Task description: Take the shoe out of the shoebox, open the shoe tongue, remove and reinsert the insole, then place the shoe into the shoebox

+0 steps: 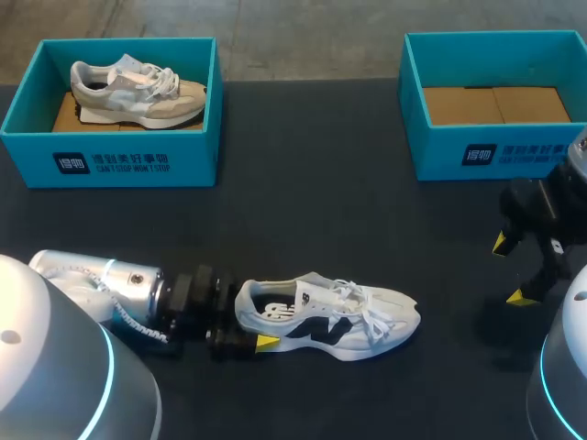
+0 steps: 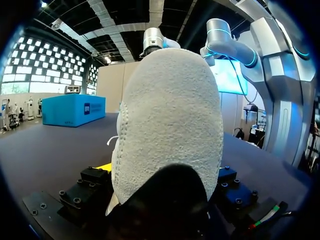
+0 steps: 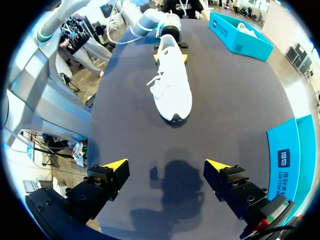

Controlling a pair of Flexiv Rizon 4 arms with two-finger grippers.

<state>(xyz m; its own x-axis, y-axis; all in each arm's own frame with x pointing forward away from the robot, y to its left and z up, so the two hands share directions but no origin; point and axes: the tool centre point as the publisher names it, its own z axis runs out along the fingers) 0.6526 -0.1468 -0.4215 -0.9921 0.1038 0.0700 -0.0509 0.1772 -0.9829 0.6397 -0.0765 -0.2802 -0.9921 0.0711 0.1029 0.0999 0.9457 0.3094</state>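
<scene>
**Q:** Where was the shoe [image 1: 330, 321]?

**A:** The white shoe with a dark side logo sat on the black table [image 1: 303, 211]. Its heel was between the left fingers [image 1: 264, 343], and its toe pointed away from them toward the right arm's side. Its loose white laces lay across the top.

**Q:** What were the left fingers doing?

**A:** They were closed on the heel, one on each side. In the left wrist view the pale, textured heel [image 2: 170, 115] filled the space between the fingers [image 2: 95, 177], and one yellow tip showed just beside it.

**Q:** And the right fingers?

**A:** The right fingers [image 1: 521, 296] were spread wide and held nothing. In the right wrist view the yellow-tipped fingers [image 3: 116, 166] hung over bare table. The shoe [image 3: 172, 85] lay well ahead of them, toe nearest. The left arm was behind its heel.

**Q:** Where were the boxes?

**A:** There were two teal boxes at the far side of the table. The right box [image 1: 495, 151] stood beyond the right fingers, with its brown cardboard floor in view. The left box [image 1: 119, 160] stood well beyond the left fingers and held a second shoe [image 1: 138, 92], grey and beige. The two boxes were well apart, and both were well apart from the white shoe.
</scene>
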